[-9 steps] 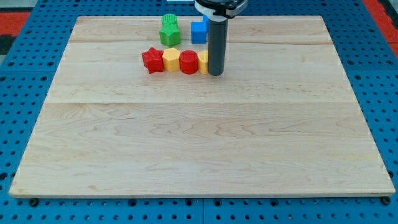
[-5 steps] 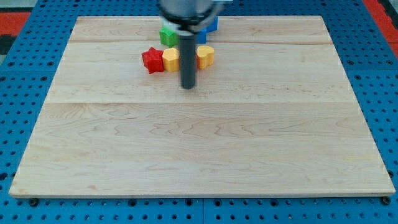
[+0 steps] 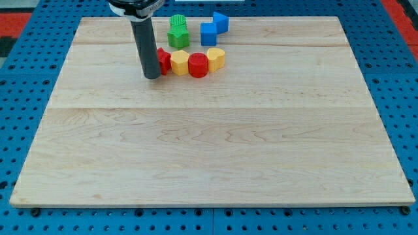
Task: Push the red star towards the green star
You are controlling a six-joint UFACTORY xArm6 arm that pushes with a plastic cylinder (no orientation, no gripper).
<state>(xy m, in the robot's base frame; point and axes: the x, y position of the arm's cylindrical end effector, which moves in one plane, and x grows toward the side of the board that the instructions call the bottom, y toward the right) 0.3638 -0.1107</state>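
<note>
The red star (image 3: 163, 60) lies near the view's top, partly hidden behind my dark rod. My tip (image 3: 151, 76) rests on the board at the red star's left side, touching or nearly touching it. The green star (image 3: 177, 37) sits just above and to the right of the red star. A second green block (image 3: 177, 23) stands right behind the green star.
A yellow block (image 3: 179, 63), a red cylinder (image 3: 198, 64) and another yellow block (image 3: 216, 58) form a row to the right of the red star. Two blue blocks (image 3: 208, 33) (image 3: 221, 22) sit at the top, right of the green star. The wooden board (image 3: 209, 150) lies on a blue pegboard.
My tip has swept from the right end of the block row, along the near side of the row, to the left side of the red star. The blocks have stayed about where they were.
</note>
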